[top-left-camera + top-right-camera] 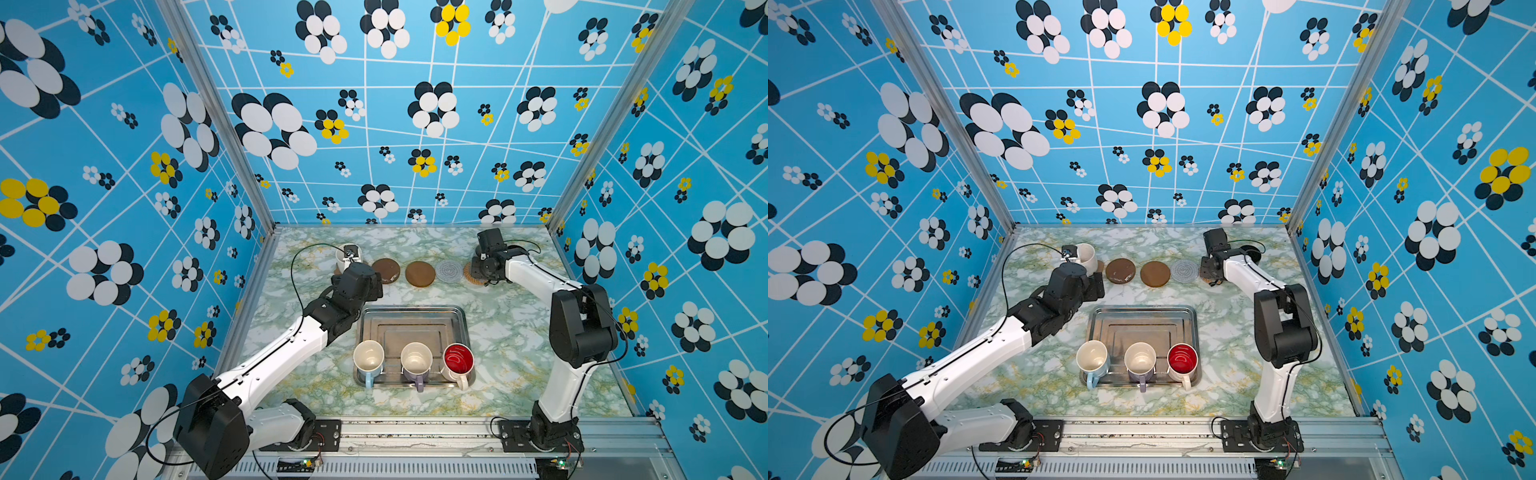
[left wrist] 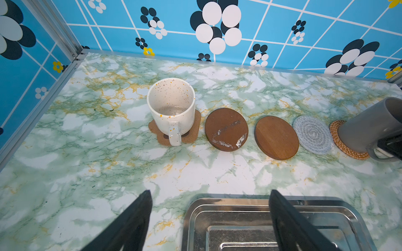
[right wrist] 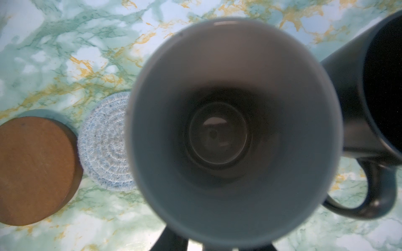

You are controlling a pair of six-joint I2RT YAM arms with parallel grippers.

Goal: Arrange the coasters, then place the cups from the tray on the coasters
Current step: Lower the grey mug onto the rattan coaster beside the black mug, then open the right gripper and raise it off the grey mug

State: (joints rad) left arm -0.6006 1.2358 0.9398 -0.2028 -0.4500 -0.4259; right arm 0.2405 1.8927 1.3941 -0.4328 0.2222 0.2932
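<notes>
The tabletop (image 1: 511, 332) carries the tray (image 1: 411, 309), with three cups (image 1: 415, 359) waiting at its near end. The left claw (image 2: 210, 192) hangs spread over the tray's far rim, probably ready for the next pick. The right claw (image 2: 388, 146) meets the grey cup (image 2: 365, 128) on the rattan coaster (image 2: 345, 145); whether it grips, I cannot tell.

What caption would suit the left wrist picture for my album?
Cream mug on the paw coaster, grey mug on the rattan coaster, three coasters between them bare.
</notes>
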